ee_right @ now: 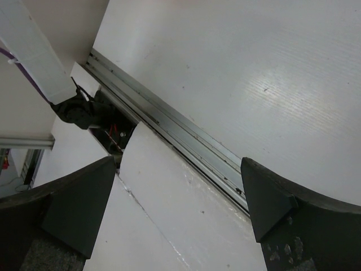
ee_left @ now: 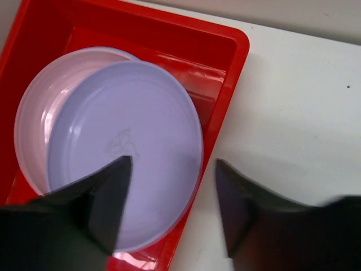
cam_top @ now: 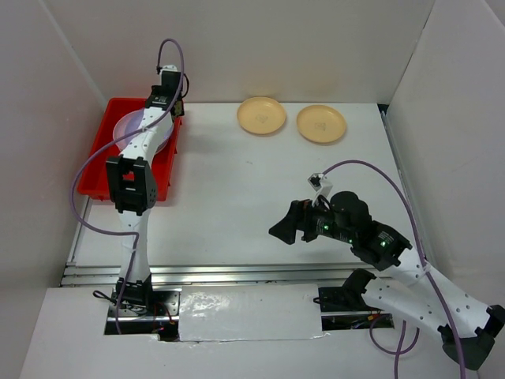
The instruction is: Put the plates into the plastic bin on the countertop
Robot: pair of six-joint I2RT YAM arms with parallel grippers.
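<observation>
A: Top view: left claw [cam_top: 167, 93] over the red bin [cam_top: 99, 178]; two cream plates [cam_top: 261, 115] sit well off to its right on the counter [cam_top: 237, 197].
B: Left wrist: that claw stands apart, lilac plate [ee_left: 141, 124] lying just below it in the bin, atop a paler plate [ee_left: 34, 118].
A: Right wrist: right claw [ee_right: 177, 164] spread wide, gripping nothing, rail [ee_right: 186, 135] beneath.

Count, top view: red rectangular plastic bin [cam_top: 95, 188], 1, at 10 o'clock on the white tabletop [cam_top: 237, 205]; pale yellow round plastic plates [cam_top: 261, 115], 2, side by side at 12 o'clock; plates inside the bin, 2 distinguishable from the left wrist view: lavender-blue plate [ee_left: 141, 130] lying over pinkish-lilac plate [ee_left: 36, 113]; any further plates beneath, cannot tell; plates seen in total, 4; white jointed arms [cam_top: 136, 154], 2; metal rail [cam_top: 237, 272], 1, at 6 o'clock.
</observation>
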